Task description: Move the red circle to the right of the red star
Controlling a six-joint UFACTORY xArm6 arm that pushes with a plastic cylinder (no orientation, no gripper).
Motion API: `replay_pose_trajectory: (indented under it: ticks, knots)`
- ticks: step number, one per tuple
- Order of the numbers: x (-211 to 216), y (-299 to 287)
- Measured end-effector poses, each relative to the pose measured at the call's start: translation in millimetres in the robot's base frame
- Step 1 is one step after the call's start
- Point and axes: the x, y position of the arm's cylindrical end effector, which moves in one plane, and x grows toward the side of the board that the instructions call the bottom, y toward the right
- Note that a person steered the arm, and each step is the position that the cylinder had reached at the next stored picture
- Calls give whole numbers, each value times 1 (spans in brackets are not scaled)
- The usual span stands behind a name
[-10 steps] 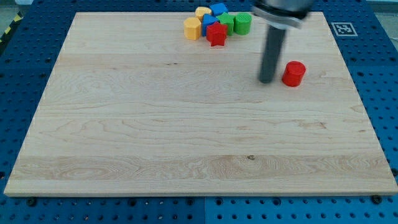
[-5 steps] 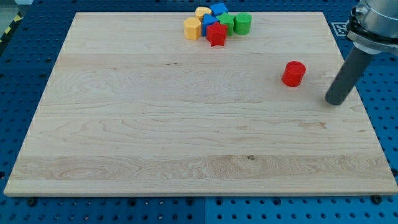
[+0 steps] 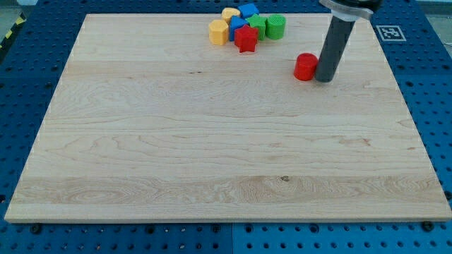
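The red circle (image 3: 305, 67) lies on the wooden board toward the view's upper right. My tip (image 3: 323, 79) touches its right side. The red star (image 3: 245, 39) sits at the view's top centre, at the lower edge of a cluster of blocks, well to the left of and above the red circle.
Around the red star are an orange block (image 3: 218, 32), a yellow block (image 3: 230, 13), two blue blocks (image 3: 248, 10) (image 3: 237, 25), a green block (image 3: 258, 26) and a green cylinder (image 3: 275, 26). The board's right edge (image 3: 395, 77) is well to the right of my tip.
My tip went from the red circle's left around to its right, then pushed it left and up toward the cluster.
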Motion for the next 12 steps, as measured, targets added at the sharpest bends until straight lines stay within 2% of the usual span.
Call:
replay_pose_trajectory:
  ticks: [4, 7, 8, 10, 11, 12]
  knots:
    - [13, -29]
    - [4, -47]
    - [2, -41]
    - [-39, -40]
    - [-36, -27]
    - [-33, 24]
